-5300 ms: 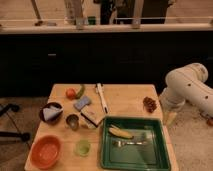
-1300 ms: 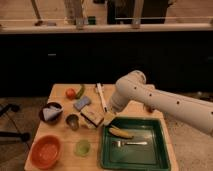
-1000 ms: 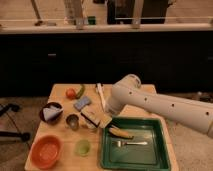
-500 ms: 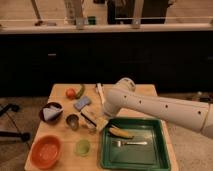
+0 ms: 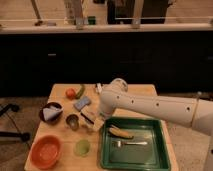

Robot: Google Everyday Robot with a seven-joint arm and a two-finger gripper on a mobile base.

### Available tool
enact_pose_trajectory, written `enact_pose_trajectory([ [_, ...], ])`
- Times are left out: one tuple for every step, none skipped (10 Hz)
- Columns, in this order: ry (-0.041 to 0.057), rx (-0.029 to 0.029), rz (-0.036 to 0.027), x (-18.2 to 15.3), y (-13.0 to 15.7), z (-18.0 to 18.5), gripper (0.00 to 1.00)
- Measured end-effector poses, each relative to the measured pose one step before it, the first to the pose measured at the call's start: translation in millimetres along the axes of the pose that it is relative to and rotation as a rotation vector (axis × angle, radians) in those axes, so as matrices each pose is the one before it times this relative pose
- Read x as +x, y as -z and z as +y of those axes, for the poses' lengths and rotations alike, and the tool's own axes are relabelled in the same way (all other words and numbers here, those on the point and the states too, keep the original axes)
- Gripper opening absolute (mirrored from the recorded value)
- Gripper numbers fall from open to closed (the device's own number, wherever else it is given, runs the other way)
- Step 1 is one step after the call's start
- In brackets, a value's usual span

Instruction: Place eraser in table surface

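Our gripper (image 5: 99,122) hangs with fingers spread wide at the lower-right end of the eraser (image 5: 87,116). The eraser lies on the counter (image 5: 145,92) at centre-left of the frame, its long axis slanting upper left to lower right.

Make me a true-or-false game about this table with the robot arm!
1. The banana lies in the green tray. True.
2. The orange bowl sits inside the tray. False: it stands on the table surface, at the near left corner.
3. The pincer is low over the middle of the table, right by the eraser. True.
4. The fork lies beside the tomato. False: it lies in the tray, next to the banana.
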Motion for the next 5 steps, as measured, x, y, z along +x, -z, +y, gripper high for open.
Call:
enact_pose_trajectory([
  [-0.01109,0.0081,0.00708,-0.78,-0.58,-0.95,0.8],
  [-0.01241,0.00718,0.00976,-0.43,-1.0,-0.92,0.8],
  [-0.0126,0.00338,0.01326,-0.59,-1.47,-0.99,0.8],
  [-0.00766,0.00057,0.0106,-0.96,-1.51,-0.71,0.8],
  [-0.00723,-0.00059,0.00834,-0.32,-1.42,-0.39,0.8],
])
